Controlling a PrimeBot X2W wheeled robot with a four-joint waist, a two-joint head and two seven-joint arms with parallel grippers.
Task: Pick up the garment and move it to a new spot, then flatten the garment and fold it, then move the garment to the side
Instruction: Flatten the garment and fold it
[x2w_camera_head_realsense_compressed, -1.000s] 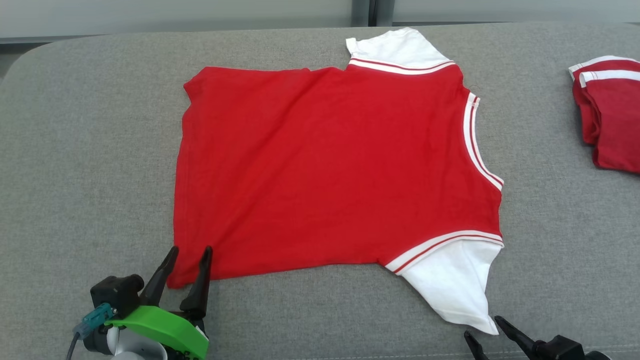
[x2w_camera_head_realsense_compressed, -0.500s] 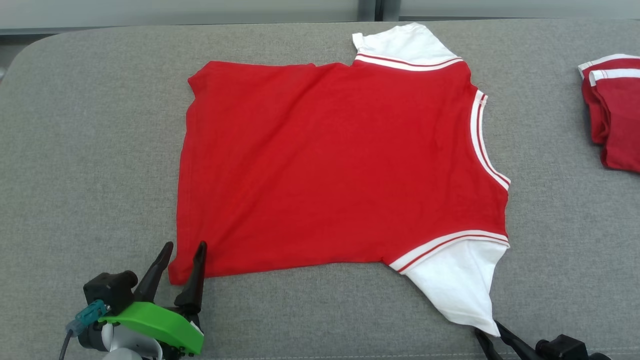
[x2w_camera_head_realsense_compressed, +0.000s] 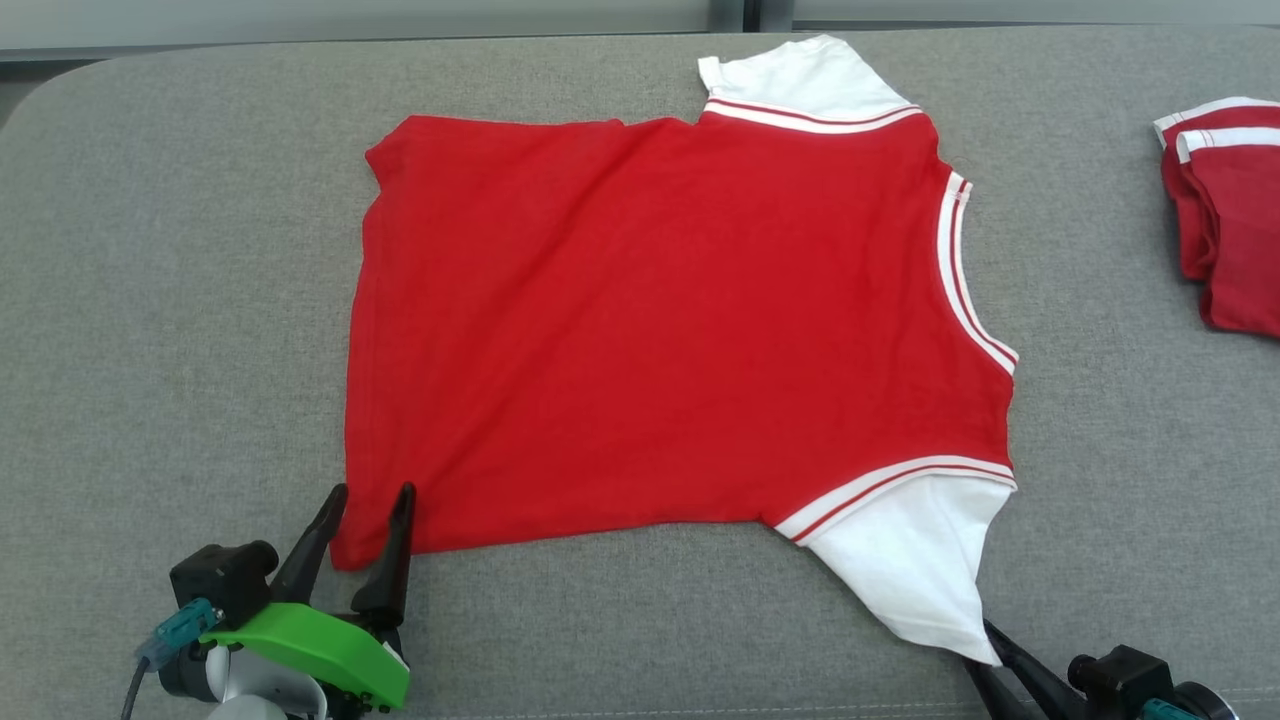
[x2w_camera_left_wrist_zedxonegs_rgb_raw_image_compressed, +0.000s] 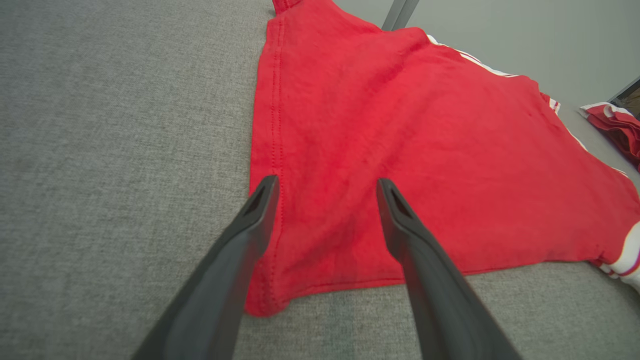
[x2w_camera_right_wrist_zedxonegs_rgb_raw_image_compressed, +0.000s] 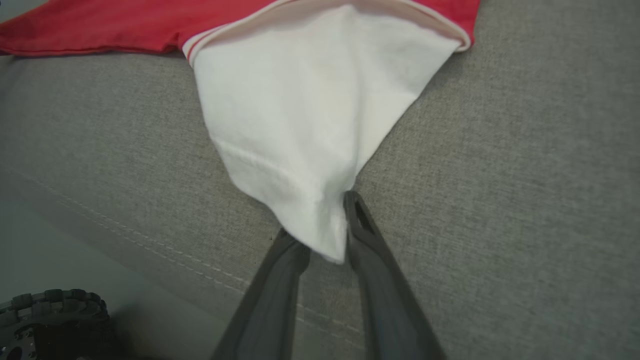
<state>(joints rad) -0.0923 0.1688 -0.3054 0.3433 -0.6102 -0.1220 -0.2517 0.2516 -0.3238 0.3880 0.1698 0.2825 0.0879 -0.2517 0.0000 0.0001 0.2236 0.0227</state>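
The red shirt (x2w_camera_head_realsense_compressed: 660, 320) lies flat in the middle of the bench (x2w_camera_head_realsense_compressed: 180, 300). The left tool (x2w_camera_head_realsense_compressed: 372, 490), spread wide, straddles its near-left corner. The right tool (x2w_camera_right_wrist_zedxonegs_rgb_raw_image_compressed: 320, 225) pinches the white sleeve (x2w_camera_right_wrist_zedxonegs_rgb_raw_image_compressed: 300, 115) tip near the front edge.

The garment (x2w_camera_head_realsense_compressed: 660, 320) is bright red, sleeves (x2w_camera_head_realsense_compressed: 905, 570) plain white, with white-and-red stripe trim (x2w_camera_head_realsense_compressed: 880, 487). The cushion (x2w_camera_head_realsense_compressed: 150, 300) under it is flecked grey. The folded piece (x2w_camera_head_realsense_compressed: 1230, 250) is red, white-striped too.
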